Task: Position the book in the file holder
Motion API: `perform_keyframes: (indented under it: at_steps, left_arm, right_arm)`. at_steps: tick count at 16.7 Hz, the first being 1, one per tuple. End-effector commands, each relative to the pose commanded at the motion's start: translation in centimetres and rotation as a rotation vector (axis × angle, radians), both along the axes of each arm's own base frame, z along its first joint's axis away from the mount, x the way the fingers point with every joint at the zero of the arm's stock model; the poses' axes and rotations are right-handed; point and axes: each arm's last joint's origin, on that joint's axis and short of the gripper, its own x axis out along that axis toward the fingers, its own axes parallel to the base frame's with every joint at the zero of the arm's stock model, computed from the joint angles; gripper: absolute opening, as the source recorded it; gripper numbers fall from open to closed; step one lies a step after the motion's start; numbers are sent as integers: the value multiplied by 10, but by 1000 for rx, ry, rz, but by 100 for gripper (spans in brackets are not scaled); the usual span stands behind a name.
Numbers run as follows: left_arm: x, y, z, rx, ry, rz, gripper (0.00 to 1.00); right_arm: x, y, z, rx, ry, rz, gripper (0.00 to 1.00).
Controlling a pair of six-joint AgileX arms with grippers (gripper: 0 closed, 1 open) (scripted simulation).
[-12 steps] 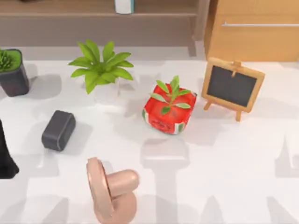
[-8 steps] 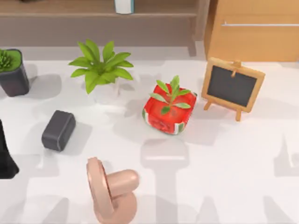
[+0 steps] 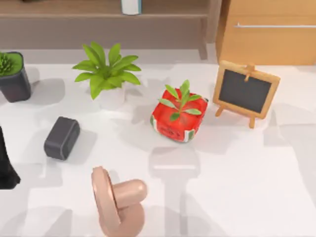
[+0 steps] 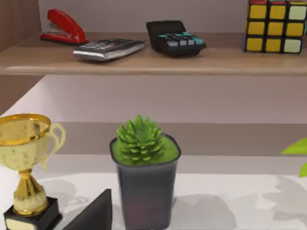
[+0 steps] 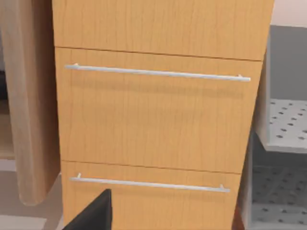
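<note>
Honestly can't tell where the book sits, or whether the left gripper (image 4: 93, 215) or right gripper (image 5: 93, 215) is open or closed, so I'd find it first, steering clear of the red plant box (image 3: 178, 118) mid-table.

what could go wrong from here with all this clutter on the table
1. The small blackboard stands upright on thin easel legs at the right of the table; a passing arm could tip it.
2. The red plant box sits mid-table, so a low carry across may clip its leaves.
3. The pink object near the front edge might be knocked off if nudged.
</note>
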Motion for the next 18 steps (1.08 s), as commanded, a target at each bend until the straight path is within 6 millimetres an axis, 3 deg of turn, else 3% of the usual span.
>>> perform_keyframes:
  at_steps: [4, 8, 10, 13, 15, 18]
  left_arm:
    - [0, 0, 0, 0, 0, 0, 100]
    - [0, 0, 0, 0, 0, 0, 100]
    - [0, 0, 0, 0, 0, 0, 100]
    - [0, 0, 0, 0, 0, 0, 100]
    - [0, 0, 0, 0, 0, 0, 100]
    - [0, 0, 0, 0, 0, 0, 100]
  right_arm:
    - [68, 55, 50, -44, 40, 17, 100]
    - [138, 139, 69, -60, 36, 25, 100]
    - [169, 186, 63, -60, 33, 25, 100]
    - [206, 251, 37, -50, 27, 18, 100]
    - [224, 285, 15, -35, 19, 8, 100]
    - [245, 322, -19, -7, 8, -10, 100]
